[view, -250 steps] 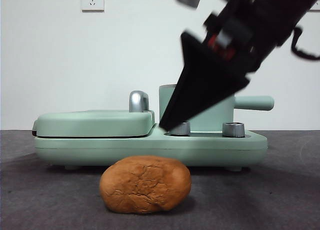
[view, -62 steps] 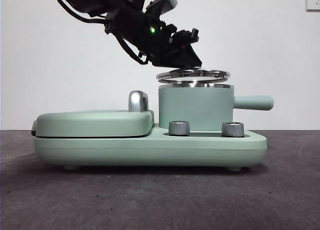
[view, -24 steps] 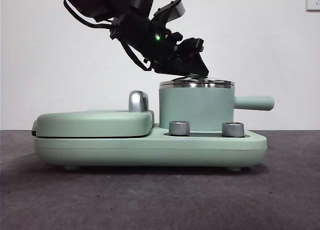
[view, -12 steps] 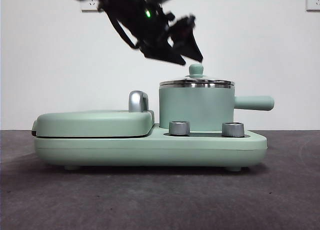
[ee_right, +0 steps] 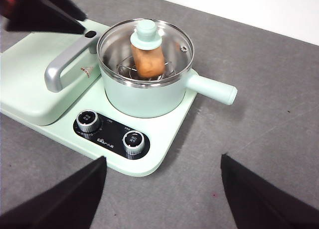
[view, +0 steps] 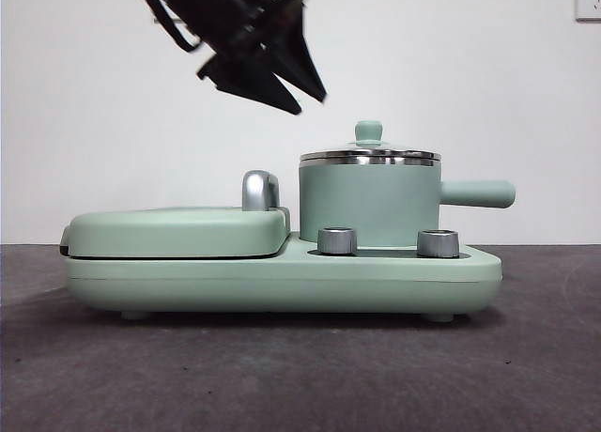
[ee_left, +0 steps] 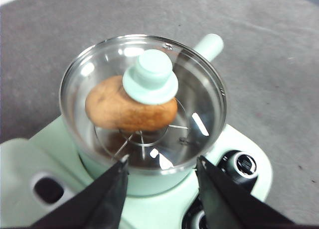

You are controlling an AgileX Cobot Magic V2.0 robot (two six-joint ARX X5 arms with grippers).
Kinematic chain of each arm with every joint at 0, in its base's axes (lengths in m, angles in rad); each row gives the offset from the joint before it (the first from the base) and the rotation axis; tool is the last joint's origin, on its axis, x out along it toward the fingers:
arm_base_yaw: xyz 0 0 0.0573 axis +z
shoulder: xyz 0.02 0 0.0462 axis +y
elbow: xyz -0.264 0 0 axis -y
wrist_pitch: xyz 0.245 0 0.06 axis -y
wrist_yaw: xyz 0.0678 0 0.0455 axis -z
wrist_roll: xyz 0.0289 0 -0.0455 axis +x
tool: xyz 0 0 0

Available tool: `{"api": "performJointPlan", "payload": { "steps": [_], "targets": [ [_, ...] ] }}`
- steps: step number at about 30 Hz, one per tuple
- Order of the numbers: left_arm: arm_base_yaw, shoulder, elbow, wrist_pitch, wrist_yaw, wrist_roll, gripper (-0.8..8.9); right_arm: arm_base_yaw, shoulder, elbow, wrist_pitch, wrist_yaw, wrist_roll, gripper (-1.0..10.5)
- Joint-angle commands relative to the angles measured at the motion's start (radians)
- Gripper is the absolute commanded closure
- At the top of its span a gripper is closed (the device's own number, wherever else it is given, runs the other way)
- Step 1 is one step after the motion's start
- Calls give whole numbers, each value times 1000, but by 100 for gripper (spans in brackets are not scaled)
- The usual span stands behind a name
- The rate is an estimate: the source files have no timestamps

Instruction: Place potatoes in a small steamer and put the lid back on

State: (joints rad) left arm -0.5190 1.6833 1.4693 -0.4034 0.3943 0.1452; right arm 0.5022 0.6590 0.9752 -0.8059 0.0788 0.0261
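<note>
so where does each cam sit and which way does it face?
Front: low at table height, looking level at the steamer; left gripper enters from above.
Left wrist: above the lid, looking down; own jaws open.
Right wrist: higher, set back, looking down; own jaws open.
Shared: both wrist views show the potato under the lid.

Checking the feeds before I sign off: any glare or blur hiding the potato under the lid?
Left wrist view: glare streaks on the lid, potato still clear. Right wrist view: sharp, potato visible. Front view: left gripper slightly motion-blurred; small steamer sharp, opaque.
</note>
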Motion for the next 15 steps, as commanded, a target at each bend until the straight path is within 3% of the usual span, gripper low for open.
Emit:
{"api": "performJointPlan", "payload": {
  "steps": [1,15],
  "targets": [
    [20,-42,1,-26,12,-7,642,5,6,7,1,1,-1,585],
    [201,-327,-222,-74,13,-21,642,5,6,7,1,1,0,585]
  ]
}}
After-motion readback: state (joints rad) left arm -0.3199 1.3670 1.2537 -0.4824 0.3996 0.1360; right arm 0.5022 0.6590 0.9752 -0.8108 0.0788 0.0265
